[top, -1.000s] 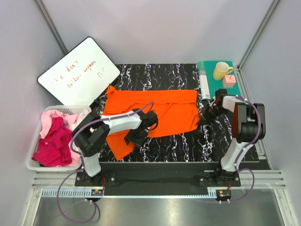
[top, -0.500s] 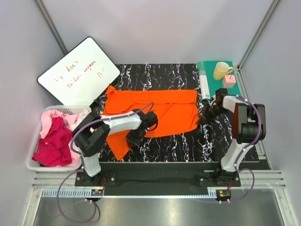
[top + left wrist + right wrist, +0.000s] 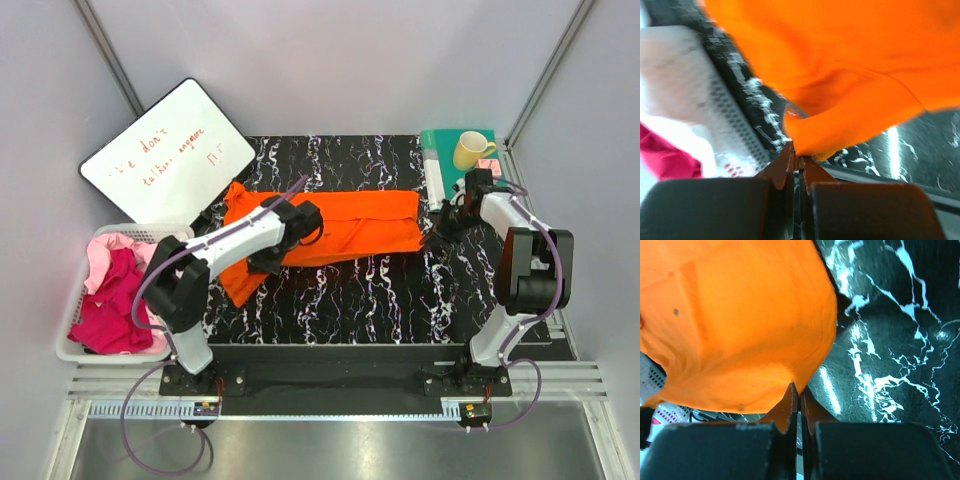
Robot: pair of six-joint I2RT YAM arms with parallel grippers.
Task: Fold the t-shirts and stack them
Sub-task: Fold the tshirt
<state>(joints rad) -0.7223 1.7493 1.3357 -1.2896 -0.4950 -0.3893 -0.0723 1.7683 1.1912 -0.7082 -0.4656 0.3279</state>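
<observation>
The bright orange t-shirt lies as a wide band across the black marbled mat, with a flap hanging toward the near left. My left gripper is shut on a fold of the orange t-shirt's edge; in the left wrist view the left gripper's jaws pinch the cloth tight. At the shirt's right end my right gripper is shut on the orange t-shirt's corner, the cloth caught in the right gripper's tips. A magenta t-shirt and a pale pink one sit crumpled in the basket.
The white basket stands at the left edge of the table. A whiteboard leans at the back left. At the back right a teal mat carries a yellow mug and a small pink block.
My left gripper has shut on the shirt's near edge. Both grippers have moved away from the bases with the cloth, so the shirt now lies as a narrower band.
</observation>
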